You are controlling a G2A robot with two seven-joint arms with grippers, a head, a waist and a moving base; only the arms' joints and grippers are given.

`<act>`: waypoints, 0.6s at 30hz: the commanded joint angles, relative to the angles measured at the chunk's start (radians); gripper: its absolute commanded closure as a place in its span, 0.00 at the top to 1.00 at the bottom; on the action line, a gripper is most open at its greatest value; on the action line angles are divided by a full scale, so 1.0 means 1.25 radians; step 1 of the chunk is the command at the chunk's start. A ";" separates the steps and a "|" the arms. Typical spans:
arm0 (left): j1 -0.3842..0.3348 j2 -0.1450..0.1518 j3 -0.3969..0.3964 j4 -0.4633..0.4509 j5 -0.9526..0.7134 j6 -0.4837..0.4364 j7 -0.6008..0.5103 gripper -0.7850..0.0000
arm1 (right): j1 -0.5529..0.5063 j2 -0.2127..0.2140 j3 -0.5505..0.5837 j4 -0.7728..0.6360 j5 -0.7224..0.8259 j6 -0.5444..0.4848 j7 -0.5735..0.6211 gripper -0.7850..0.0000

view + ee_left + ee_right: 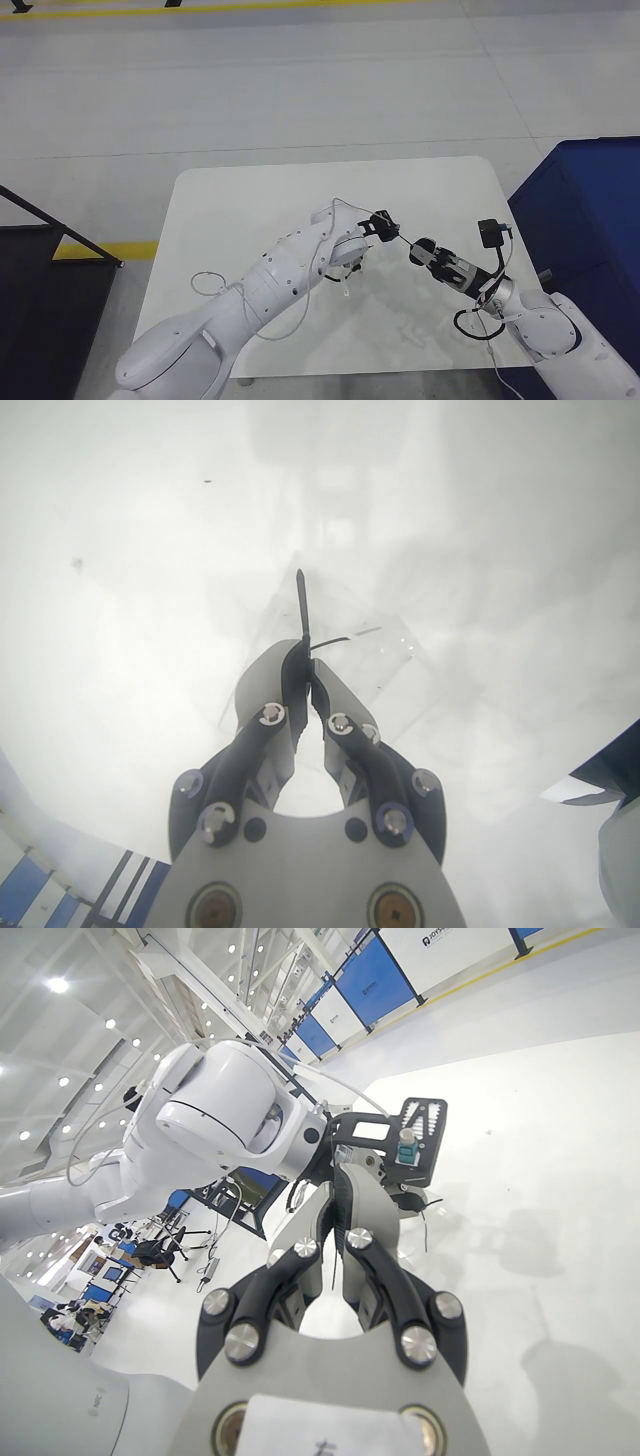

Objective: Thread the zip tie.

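Note:
A thin black zip tie sticks out of my right gripper toward the left arm's camera mount above the middle of the white table. My left gripper is shut on a separate zip tie. In the left wrist view the gripper pinches the tie, which sticks straight out past the tips, with a thinner strand bending off to one side. My right gripper faces it from the right. In the right wrist view that gripper is shut on the first tie. The left gripper sits just beyond, a tail of tie hanging from it.
A blue cabinet stands close to the table's right edge, beside the right arm. A black frame slants off to the left of the table. The table's back and left parts are bare white surface.

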 commanded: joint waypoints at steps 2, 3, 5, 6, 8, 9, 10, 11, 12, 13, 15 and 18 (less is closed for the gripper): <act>0.026 0.020 -0.025 -0.072 0.021 0.015 -0.039 0.00 | 0.000 0.000 0.000 0.000 0.000 0.000 0.000 0.00; 0.037 0.027 -0.035 -0.096 0.028 0.018 -0.050 0.00 | 0.000 0.000 0.000 0.000 0.000 0.000 0.000 0.00; 0.064 0.044 -0.059 -0.150 0.039 0.021 -0.077 0.00 | 0.000 0.000 0.000 0.000 0.000 0.000 0.000 0.00; 0.072 0.049 -0.067 -0.164 0.039 0.019 -0.086 0.00 | 0.000 0.000 0.000 0.000 0.000 0.000 0.000 0.00; 0.100 0.065 -0.089 -0.208 0.046 0.016 -0.117 0.00 | 0.000 0.000 0.000 0.000 0.000 0.000 0.000 0.00; 0.108 0.069 -0.095 -0.219 0.046 0.014 -0.123 0.00 | 0.000 0.000 0.000 0.000 0.000 0.000 0.000 0.00; 0.119 0.074 -0.102 -0.231 0.049 0.012 -0.130 0.00 | 0.000 0.000 0.000 0.000 0.000 0.000 0.000 0.00; 0.130 0.078 -0.105 -0.238 0.054 0.011 -0.139 0.07 | 0.000 0.000 0.000 0.000 0.000 0.000 0.000 0.00; 0.137 0.080 -0.107 -0.243 0.060 0.012 -0.142 0.25 | 0.000 0.000 0.000 0.000 0.000 0.000 0.000 0.00; 0.141 0.081 -0.108 -0.245 0.063 0.012 -0.139 0.39 | 0.000 0.000 0.000 0.000 0.000 0.000 0.000 0.00; 0.145 0.082 -0.110 -0.241 0.064 0.008 -0.127 0.49 | 0.000 0.000 0.000 0.000 0.000 0.000 0.000 0.00; 0.143 0.079 -0.106 -0.230 0.070 0.008 -0.107 0.55 | 0.000 0.000 0.000 0.000 0.000 0.000 0.000 0.00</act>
